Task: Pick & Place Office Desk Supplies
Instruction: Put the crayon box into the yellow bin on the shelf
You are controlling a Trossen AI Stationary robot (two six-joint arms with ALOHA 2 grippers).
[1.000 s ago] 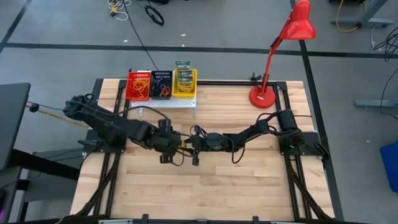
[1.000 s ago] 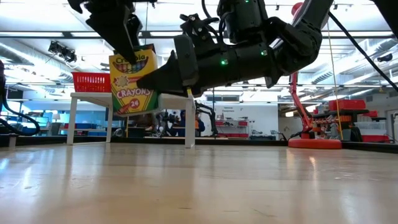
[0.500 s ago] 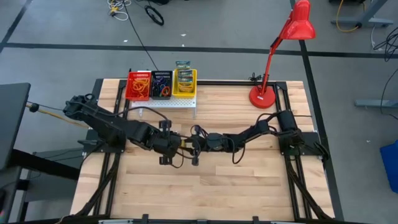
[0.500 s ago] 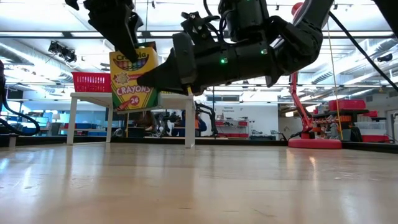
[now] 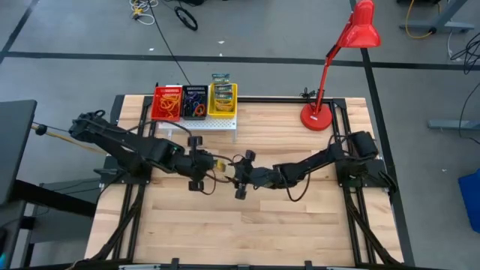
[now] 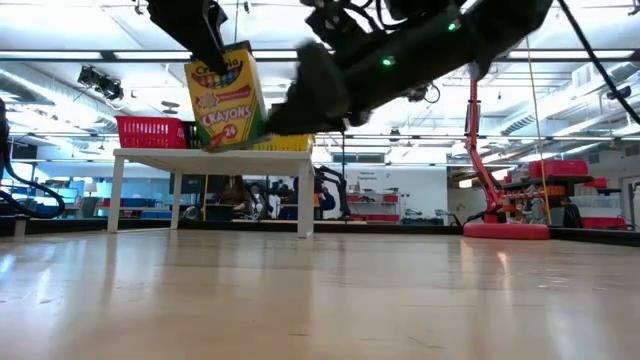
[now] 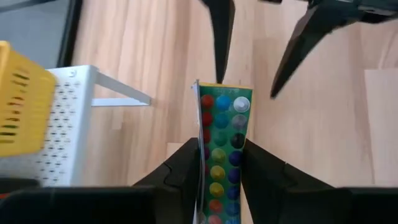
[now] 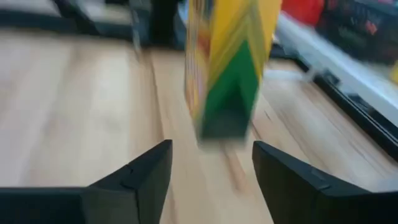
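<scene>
I see a yellow-and-green crayon box (image 6: 228, 95) with rows of coloured dots, apparently red lettering, beside dark fingers (image 7: 186, 163).

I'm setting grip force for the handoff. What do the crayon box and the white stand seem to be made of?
Crayon box: looks like thin printed cardboard with a slight sheen; flat folded faces, printed lettering and crayon art.
White stand: likely painted sheet metal, matte; rows of small punched holes and a thin bent edge, though plastic can't be ruled out.
</scene>
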